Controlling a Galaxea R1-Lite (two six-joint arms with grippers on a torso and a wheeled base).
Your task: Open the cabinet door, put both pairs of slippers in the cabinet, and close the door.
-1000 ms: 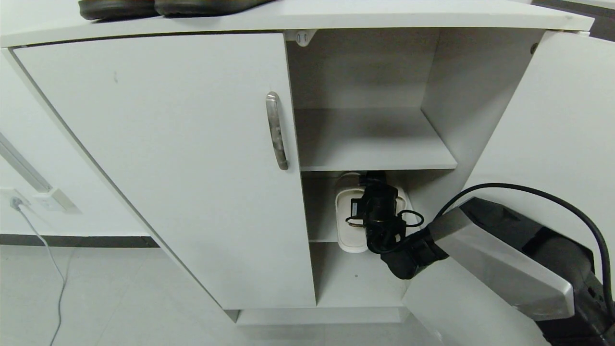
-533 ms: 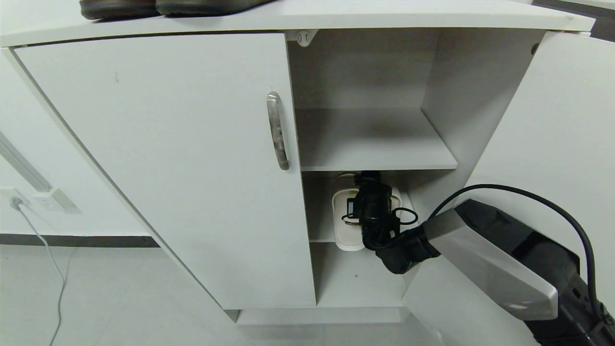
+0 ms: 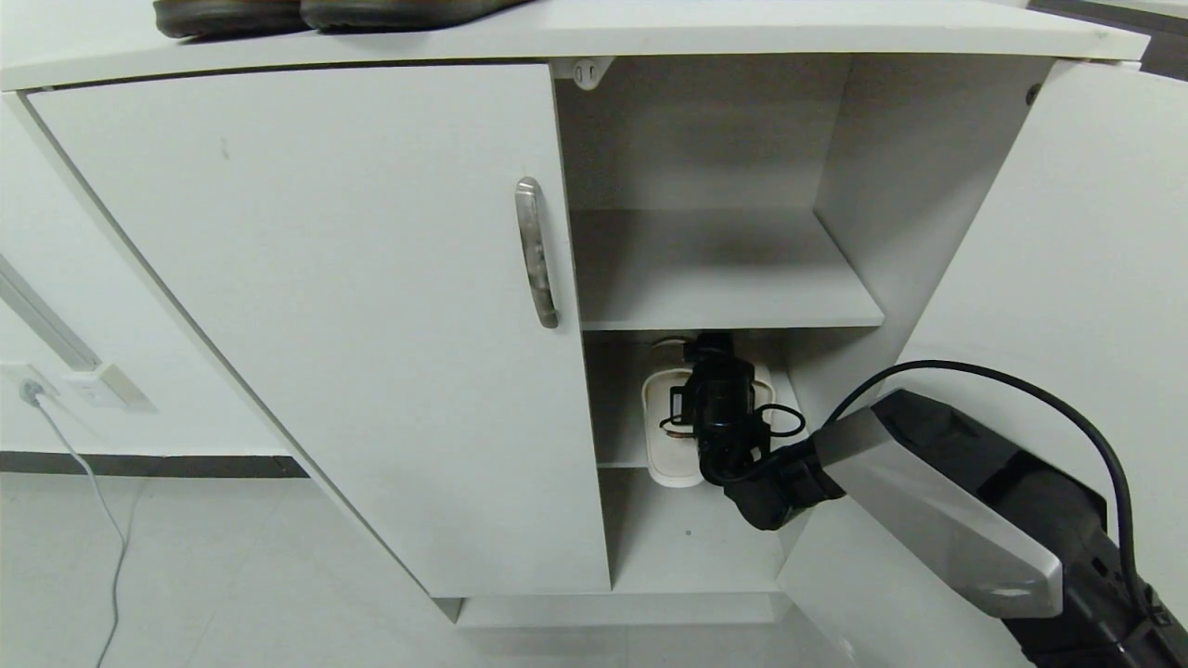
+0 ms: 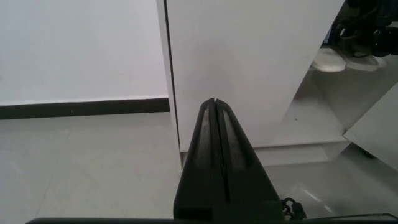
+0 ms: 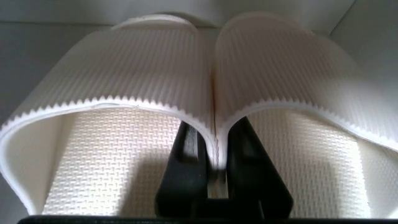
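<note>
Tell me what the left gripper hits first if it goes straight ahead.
Most likely the closed cabinet door; the left gripper, shut, points at its lower part, though the distance is unclear.

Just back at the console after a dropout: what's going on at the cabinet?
The right gripper, shut on the white slippers, holds them inside the cabinet's middle compartment, with the right door open. The dark slippers sit on the cabinet top. The left gripper hangs shut, facing the closed left door.
</note>
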